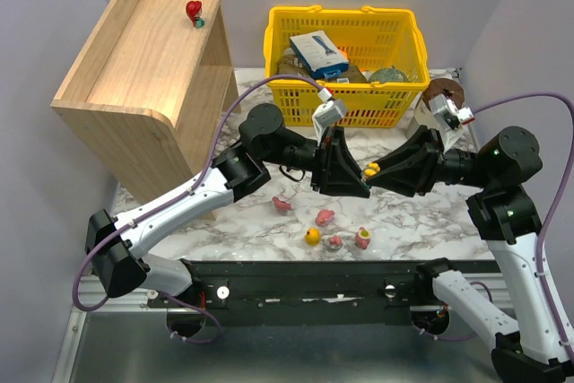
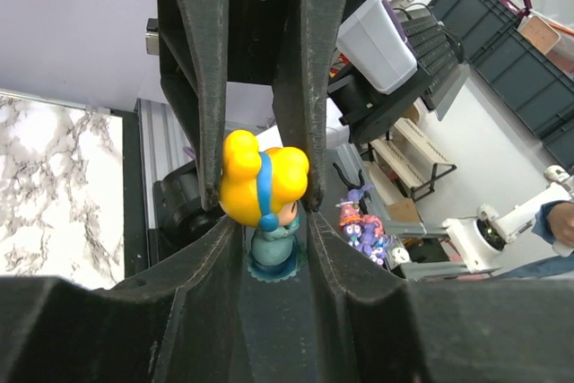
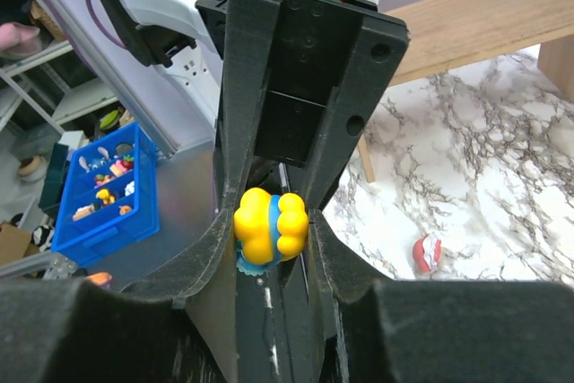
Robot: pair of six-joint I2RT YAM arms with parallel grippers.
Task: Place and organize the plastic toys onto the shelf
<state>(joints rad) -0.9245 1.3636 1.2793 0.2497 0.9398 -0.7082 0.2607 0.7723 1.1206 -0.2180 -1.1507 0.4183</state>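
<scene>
While the right gripper [image 1: 380,170] pinches the yellow-haired toy [image 2: 265,181] by the head, the left gripper [image 2: 274,238], opposite, narrowly flanks its hair; contact unclear.

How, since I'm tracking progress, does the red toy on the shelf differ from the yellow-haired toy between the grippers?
The red toy sits free on top of the shelf; the yellow-haired toy is pinched in the right gripper. The red toy is mostly red; the yellow-haired toy has a blue hairband. Both are tiny figurines.
</scene>
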